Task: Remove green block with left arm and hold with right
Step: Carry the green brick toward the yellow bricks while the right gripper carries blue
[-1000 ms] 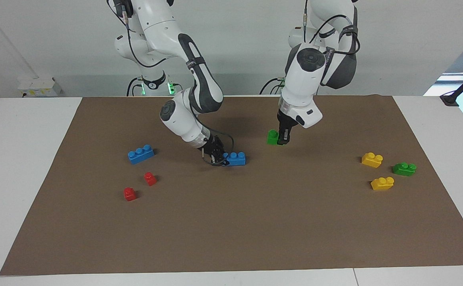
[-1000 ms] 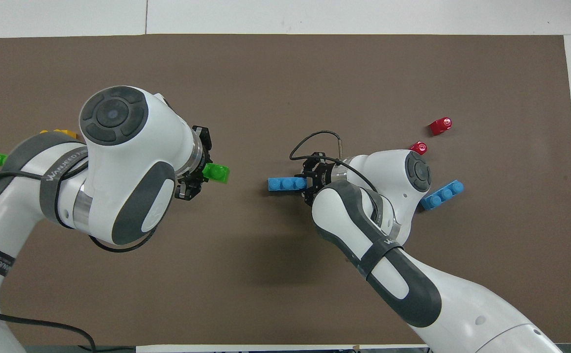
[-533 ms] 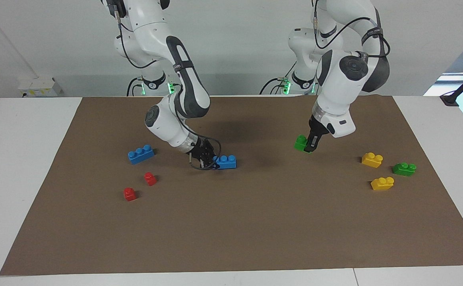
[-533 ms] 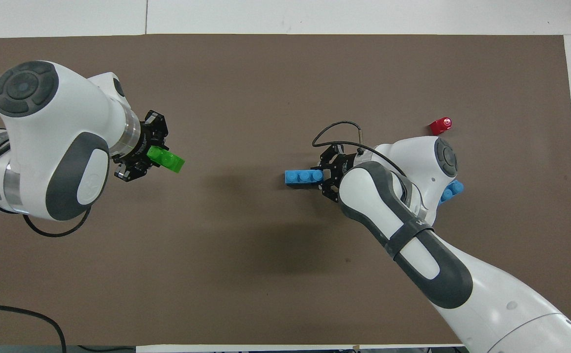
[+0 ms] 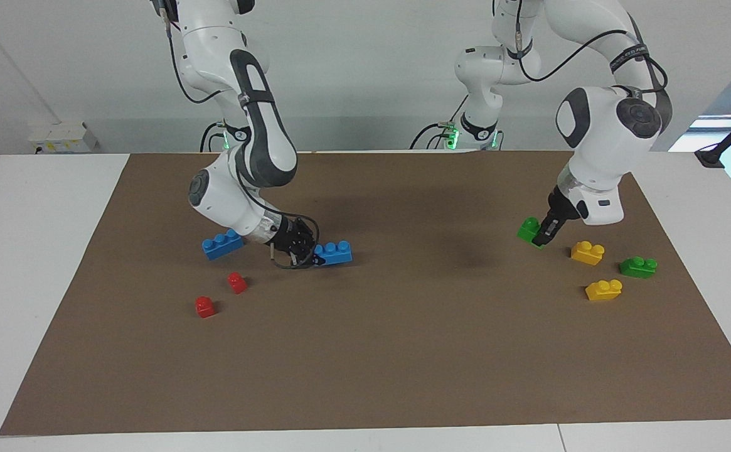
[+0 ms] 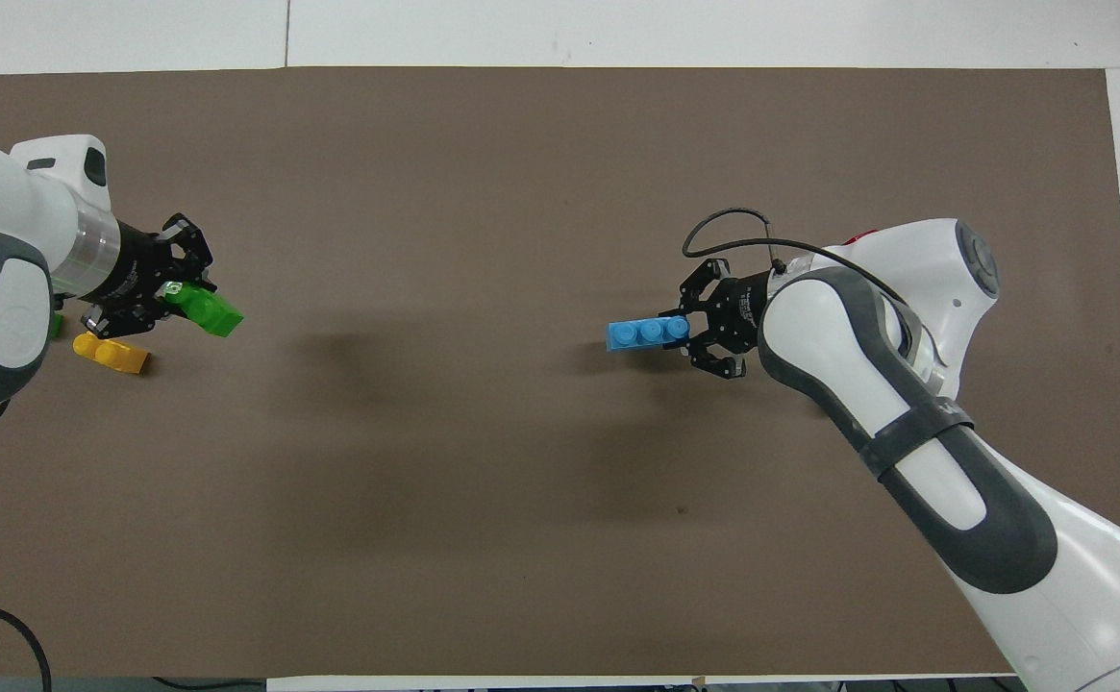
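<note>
- The green block [image 5: 529, 230] [image 6: 204, 310] is being gripped in the left end effector [image 5: 546, 235] [image 6: 158, 291], tilted and held well above the brown mat [image 5: 403, 351] [image 6: 540, 173] at the left arm's end of the worktop [image 5: 32, 207].
- The left end effector is hanging over the mat just beside a yellow brick [image 5: 587, 252] [image 6: 112, 353] (its fingers are clenched on one end of the block).
- A second yellow brick [image 5: 603, 290] and a dark green brick [image 5: 638, 267] are lying near that first one, toward the same end.
- The right end effector [image 5: 307, 252] [image 6: 686, 331] is grasping a blue three-stud brick [image 5: 334, 252] [image 6: 649, 333], tilted, low over the mat's middle.
- Another blue three-stud brick [image 5: 222, 243] is lying toward the right arm's end, partly under that arm.
- Two small red bricks [image 5: 236, 282] [image 5: 204, 306] are sitting farther from the robots than it.
</note>
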